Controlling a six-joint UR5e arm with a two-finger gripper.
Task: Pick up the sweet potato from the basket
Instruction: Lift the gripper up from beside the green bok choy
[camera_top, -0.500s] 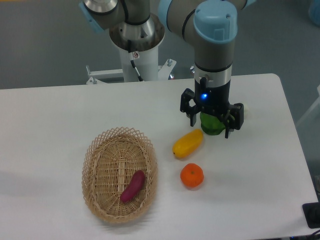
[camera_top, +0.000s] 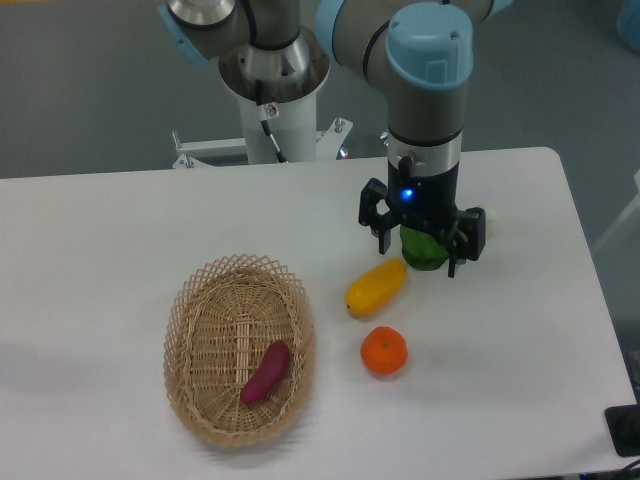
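Note:
The magenta-purple sweet potato (camera_top: 266, 372) lies tilted inside the tan wicker basket (camera_top: 196, 300), toward its near right side. My gripper (camera_top: 420, 246) hangs well to the right of the basket, above the table's right half, with its dark fingers spread apart and nothing held between them. A green object (camera_top: 426, 250) sits on the table behind the raised fingers, partly hidden by them.
A yellow-orange oblong fruit (camera_top: 376, 286) lies between the basket and the gripper. An orange round fruit (camera_top: 384, 351) rests just in front of it. The robot's white base column (camera_top: 272, 110) stands at the table's far edge.

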